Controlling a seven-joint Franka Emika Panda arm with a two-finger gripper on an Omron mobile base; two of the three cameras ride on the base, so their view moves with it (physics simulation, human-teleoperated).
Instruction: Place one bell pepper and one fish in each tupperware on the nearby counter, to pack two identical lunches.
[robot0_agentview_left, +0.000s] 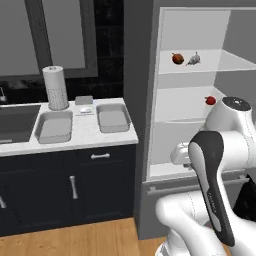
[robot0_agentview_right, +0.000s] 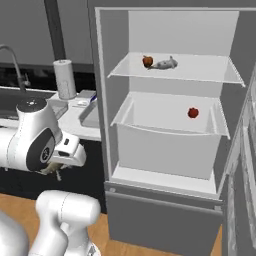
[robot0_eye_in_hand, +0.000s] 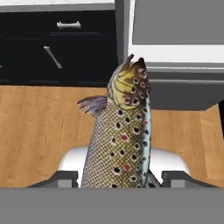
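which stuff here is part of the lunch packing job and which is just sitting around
Part of the job:
- spotted fish held in the gripper
- second fish on the upper fridge shelf
- two bell peppers in the fridge
- two tupperware containers on the counter

Just lying about:
- paper towel roll
- sink
- faucet

held fish (robot0_eye_in_hand: 124, 135): olive-gold skin with black and a few red spots, pale blue-grey belly edge, greyish fin. counter (robot0_agentview_left: 85, 131) white marbled over dark navy cabinets (robot0_agentview_left: 70, 182) with silver handles; two grey tupperware (robot0_agentview_left: 53, 126) (robot0_agentview_left: 113, 117), white paper towel roll (robot0_agentview_left: 55, 87). fridge (robot0_agentview_right: 170, 125) grey with pale shelves, holding red peppers (robot0_agentview_right: 193, 112) (robot0_agentview_right: 147, 61) and a silvery grey fish (robot0_agentview_right: 165, 63); floor (robot0_eye_in_hand: 39, 131) orange-brown wood.
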